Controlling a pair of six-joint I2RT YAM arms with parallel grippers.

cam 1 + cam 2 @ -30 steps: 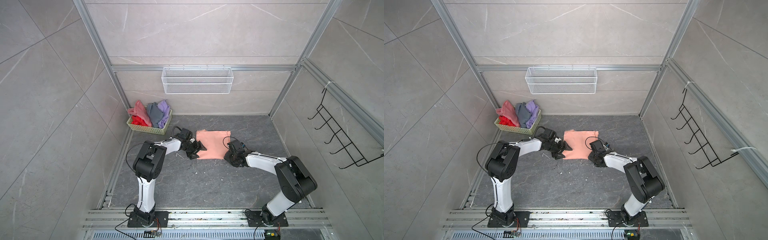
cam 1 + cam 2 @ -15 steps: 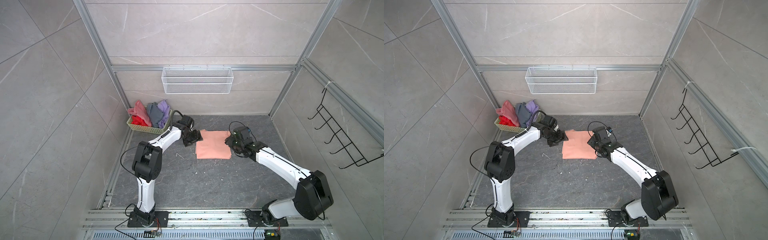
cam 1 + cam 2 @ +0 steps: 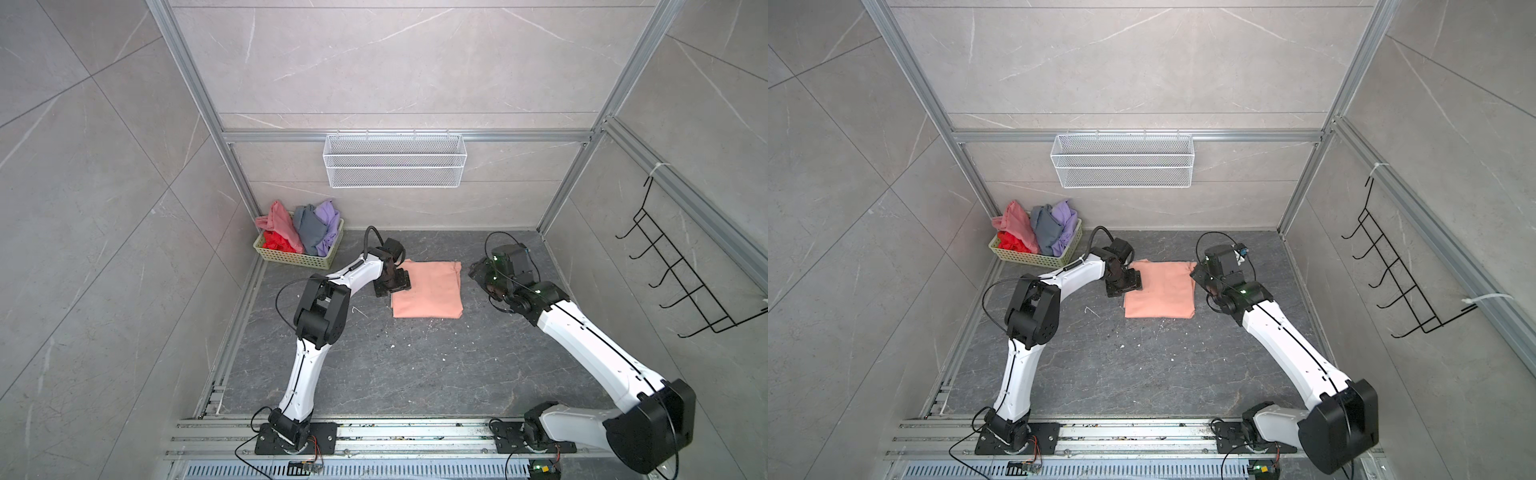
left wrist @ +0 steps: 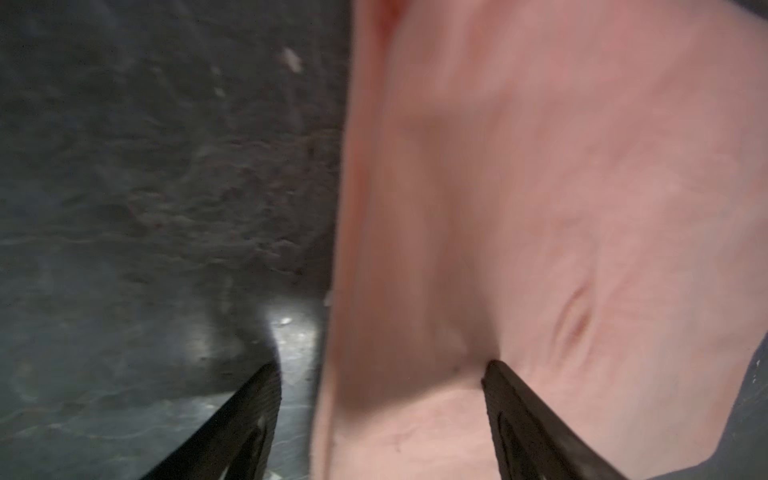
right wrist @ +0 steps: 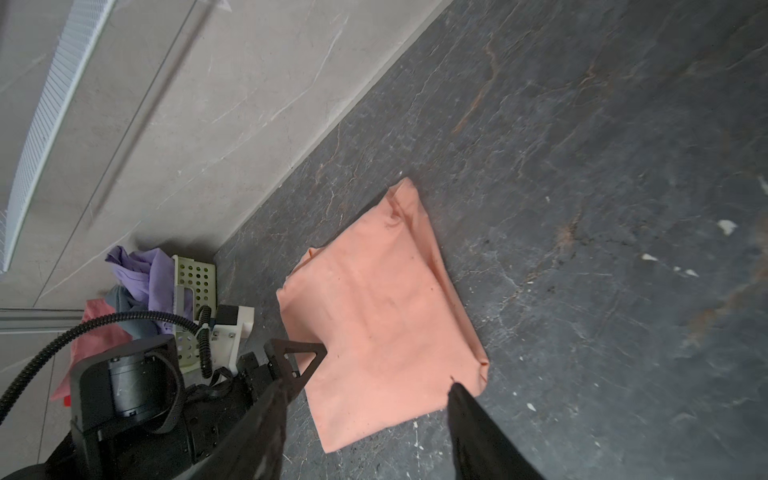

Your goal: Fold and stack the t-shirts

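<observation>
found the peach shirt (image 3: 432, 291) (image 3: 1163, 291) folded into a flat, soft-cornered rectangle on the floor (image 3: 415, 365), between the two grippers. saw smooth matte cloth, with layers doubled along the edge nearest the right gripper (image 3: 478, 272) (image 3: 1198, 274) and one corner pinched up into a small peak.

saw the left gripper (image 3: 392, 284) (image 3: 1123, 284) down low at the shirt's near edge, jaws spread wide and gripping nothing. in the left wrist view, caught the left gripper (image 4: 380, 370) astride that folded edge: one of its thin black fingers (image 4: 249, 415) over bare floor, the other over the peach shirt (image 4: 540, 208). could not tell contact of either tip with cloth or floor. noted a short pucker in the fabric just past the cloth-side finger.

saw the right gripper raised by the opposite edge, also parted, with nothing held. in the right wrist view, found the right gripper (image 5: 365, 390) framing the peach shirt (image 5: 382, 324) below and ahead, and the left gripper's open triangular fingertip at the far edge.

past the left gripper, on the side away from the right one, found a pale green plastic basket (image 3: 291, 259) (image 3: 1034, 259) (image 5: 195, 274), rectangular, walls punched with round holes. saw it stuffed with crumpled cloth: pink shirt (image 3: 278, 220), red shirt (image 3: 274, 241), grey shirt (image 3: 309, 226), lavender shirt (image 3: 326, 216).

noted dark grey, veined, stone-like floor with white flecks. saw a white wire-mesh shelf (image 3: 395, 162) on the pale tiled wall beyond both grippers, and black bent-wire hooks (image 3: 665, 282) on the wall at the right gripper's side.
</observation>
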